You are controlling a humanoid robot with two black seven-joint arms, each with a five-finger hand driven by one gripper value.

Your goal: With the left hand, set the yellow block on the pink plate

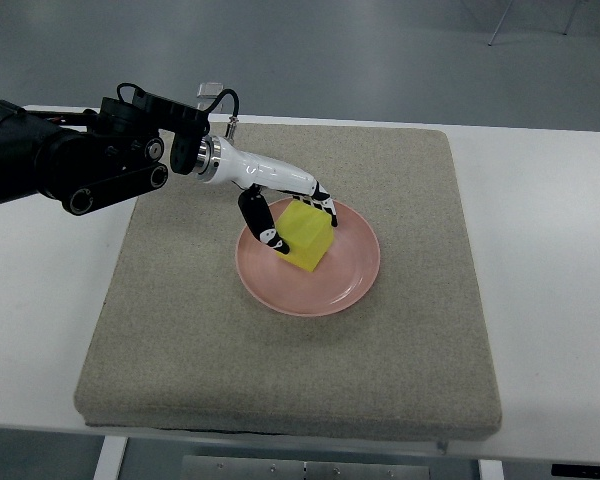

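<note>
From the left edge we see one robot arm, black and bulky at the forearm, narrowing to a white wrist, reaching across a white table (540, 250). Only this one arm shows in the top view.

Under it lies one grey-beige mat (180, 330), squarish with rounded corners, covering most of the table's middle. A small clear object (211, 93) stands at the mat's far left corner, partly behind the arm; we cannot tell what it is.

Moving right, we reach the left hand (285, 205), white with black joints, held over the far-left part of the single pink plate (355, 275). Its thumb comes down on the left face of the one yellow block (308, 238), and its other fingers (325, 200) curl over the block's far upper edge, so the hand is closed around the block from two sides.

The yellow block sits within the plate's rim, slightly beyond the plate's centre, turned so that one corner points toward the camera. We cannot tell whether its underside is touching the plate or held just above it, though a shadow lies close under its near corner.

The plate rests flat on the mat, slightly right of the mat's centre. To the right of it we see bare mat, then bare table out to the picture's right edge.
</note>
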